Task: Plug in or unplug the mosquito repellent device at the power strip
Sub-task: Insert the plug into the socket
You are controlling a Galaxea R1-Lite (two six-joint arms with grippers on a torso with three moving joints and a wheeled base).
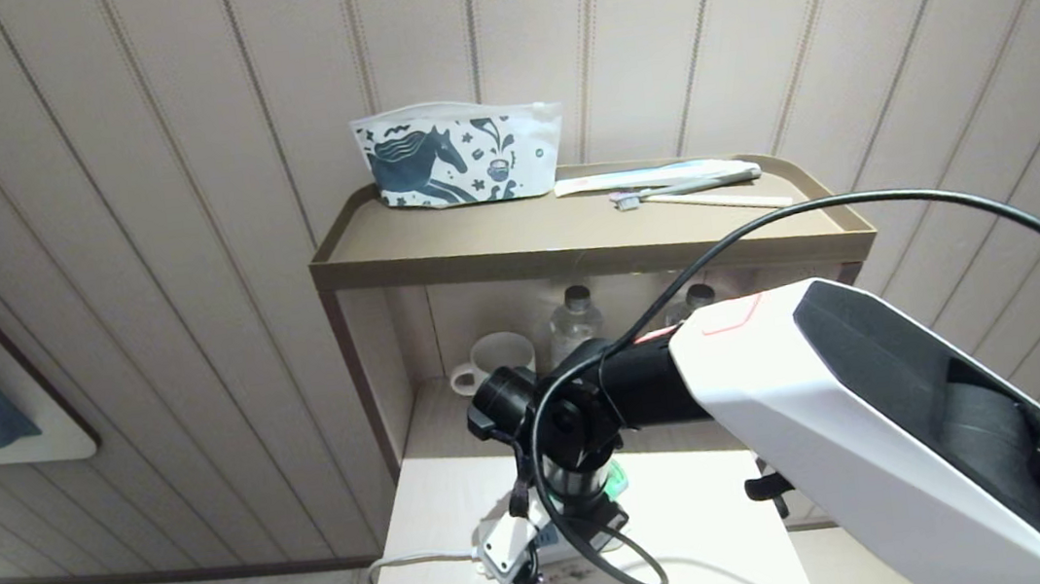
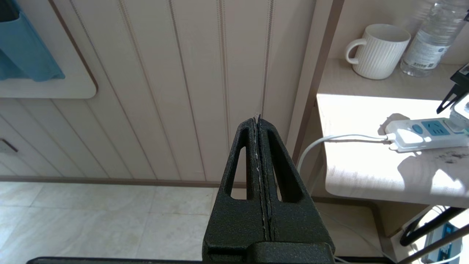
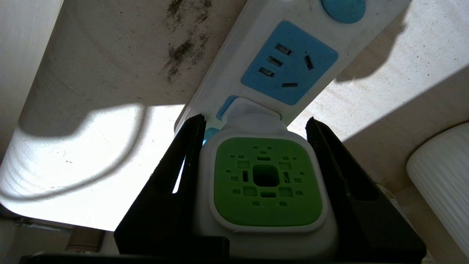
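- Head view: the right arm reaches down over the white bench (image 1: 706, 545), and its right gripper (image 1: 572, 511) hangs just above the power strip (image 1: 509, 543), which lies at the bench's near-left part with its cord running off the left edge. A glimpse of green shows beside the gripper. A mug (image 1: 494, 362) and bottle (image 1: 574, 323) stand behind the strip; a horse-print pouch (image 1: 456, 160) sits on the shelf above.
- Left wrist view: the left gripper (image 2: 258, 121) hangs off the bench's left edge, away from the power strip (image 2: 425, 134), fingers pressed together with nothing between them.
- Right wrist view: the right gripper (image 3: 256, 128) sits half-open, one finger on each side of the mosquito repellent device (image 3: 267, 185), hugging its white head. The device sits on the power strip (image 3: 293, 62), next to a free blue socket (image 3: 289, 64).
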